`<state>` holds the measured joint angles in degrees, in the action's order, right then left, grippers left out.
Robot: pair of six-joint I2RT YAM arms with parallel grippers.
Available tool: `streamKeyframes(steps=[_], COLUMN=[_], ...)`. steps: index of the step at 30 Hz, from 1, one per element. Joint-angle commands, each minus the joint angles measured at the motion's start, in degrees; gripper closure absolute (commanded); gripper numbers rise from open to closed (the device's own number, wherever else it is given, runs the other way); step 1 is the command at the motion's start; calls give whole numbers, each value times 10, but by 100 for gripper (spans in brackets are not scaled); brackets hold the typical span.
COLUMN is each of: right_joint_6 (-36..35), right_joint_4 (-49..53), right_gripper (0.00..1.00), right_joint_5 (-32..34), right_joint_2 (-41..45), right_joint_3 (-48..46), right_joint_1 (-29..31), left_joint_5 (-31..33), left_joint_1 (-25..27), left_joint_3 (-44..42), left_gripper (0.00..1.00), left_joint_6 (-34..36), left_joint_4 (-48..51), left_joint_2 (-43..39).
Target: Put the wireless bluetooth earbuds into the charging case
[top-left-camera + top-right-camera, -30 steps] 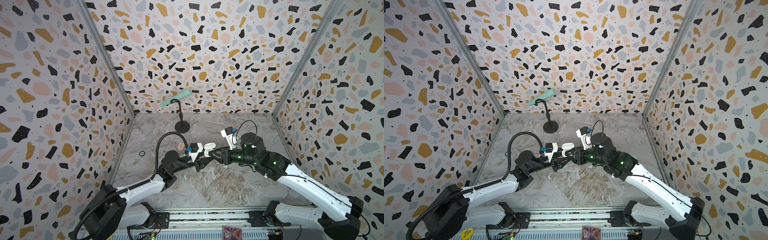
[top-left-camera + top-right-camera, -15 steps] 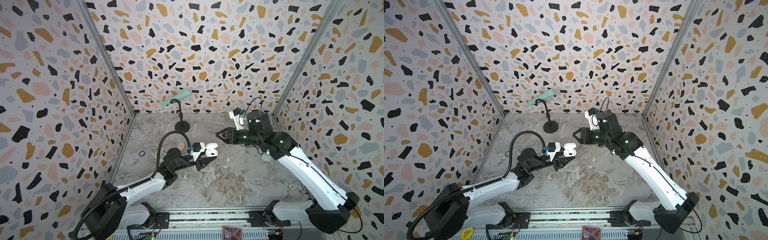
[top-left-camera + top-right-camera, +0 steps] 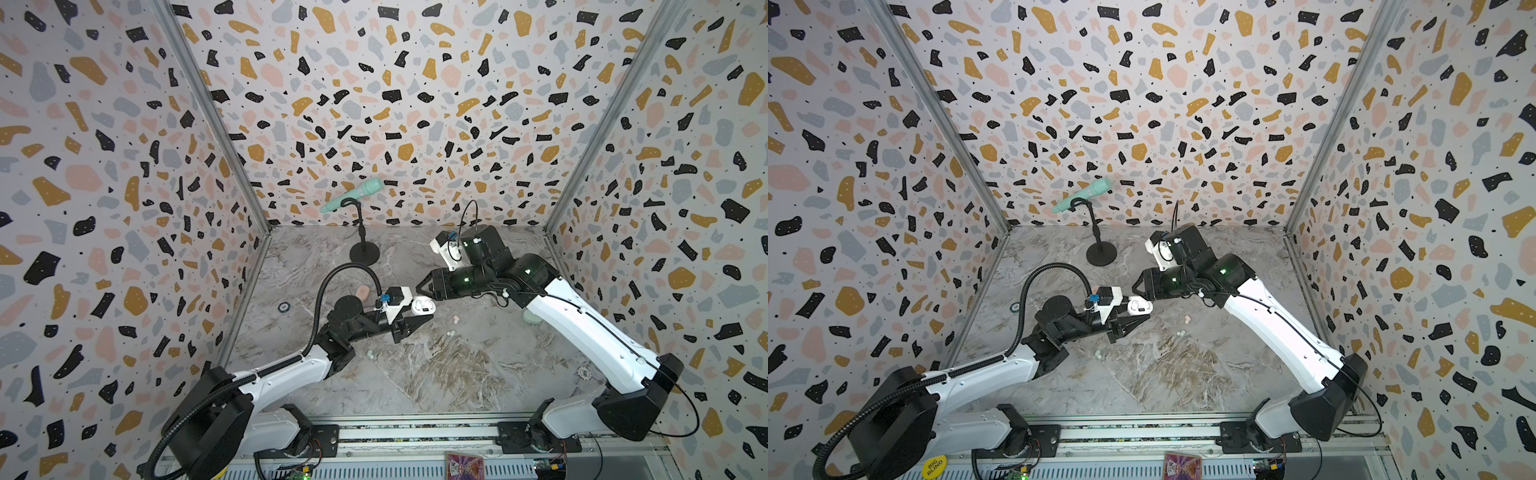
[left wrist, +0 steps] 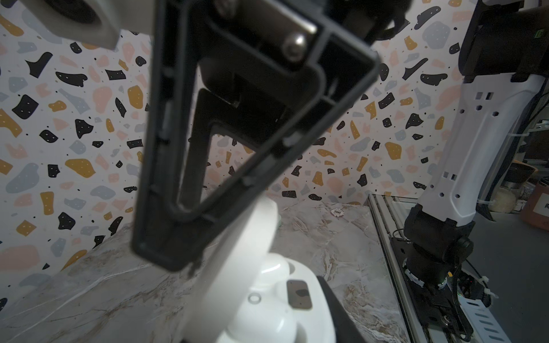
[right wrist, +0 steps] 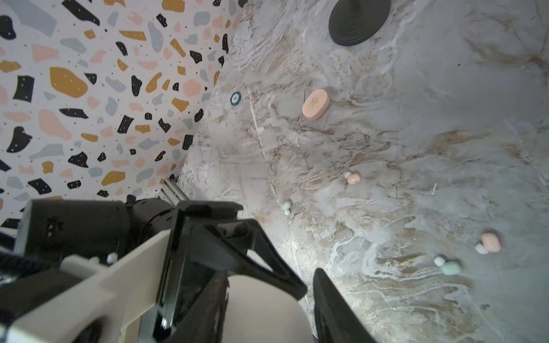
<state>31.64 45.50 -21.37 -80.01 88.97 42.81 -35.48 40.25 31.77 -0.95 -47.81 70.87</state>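
My left gripper [image 3: 420,318] is shut on a white charging case [image 3: 423,306] held above the table with its lid raised. In the left wrist view the case [image 4: 300,276] holds two white earbuds [image 4: 274,268] in its wells. My right gripper [image 3: 418,286] has reached in from the right. Its jaws stand open on either side of the white lid [image 5: 261,308]; whether they touch it I cannot tell. Loose earbuds lie on the marble: a pink one [image 3: 456,318], a pale mint one [image 3: 450,333] and another [image 3: 369,354].
A shut pink case [image 3: 362,292] lies behind my left wrist, and a mint case [image 3: 530,318] peeks from under my right arm. A mint microphone [image 3: 353,194] on a black stand [image 3: 364,252] is at the back. Poker chips [image 3: 284,307] [image 3: 585,372] lie near the side walls.
My right gripper pulled away up to the back right, then came back down to the case and now straddles its lid. My left gripper has kept hold of the case, almost still.
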Motion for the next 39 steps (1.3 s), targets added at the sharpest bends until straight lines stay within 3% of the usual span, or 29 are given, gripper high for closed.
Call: streamKeyframes(steps=[1, 9, 17, 23, 28, 39], right_joint_6=[21, 33, 36, 42, 48, 55], right_joint_4=[13, 2, -6, -12, -32, -45], right_gripper=[51, 45, 28, 26, 28, 48], right_joint_5=[14, 37, 47, 58, 60, 60], right_joint_2=[41, 43, 24, 11, 10, 20], right_joint_3=[-27, -55, -34, -32, -37, -54], right_joint_1=[9, 32, 54, 63, 63, 63], left_joint_5=[1, 9, 11, 11, 10, 19], left_joint_1=[3, 3, 2, 3, 2, 2], left_joint_3=[13, 8, 12, 13, 13, 14], left_gripper=[91, 91, 91, 91, 91, 89], left_joint_6=[10, 15, 16, 15, 16, 20], left_joint_4=[-24, -20, -12, -13, -7, 7], left_joint_2=[-17, -29, -23, -21, -21, -22])
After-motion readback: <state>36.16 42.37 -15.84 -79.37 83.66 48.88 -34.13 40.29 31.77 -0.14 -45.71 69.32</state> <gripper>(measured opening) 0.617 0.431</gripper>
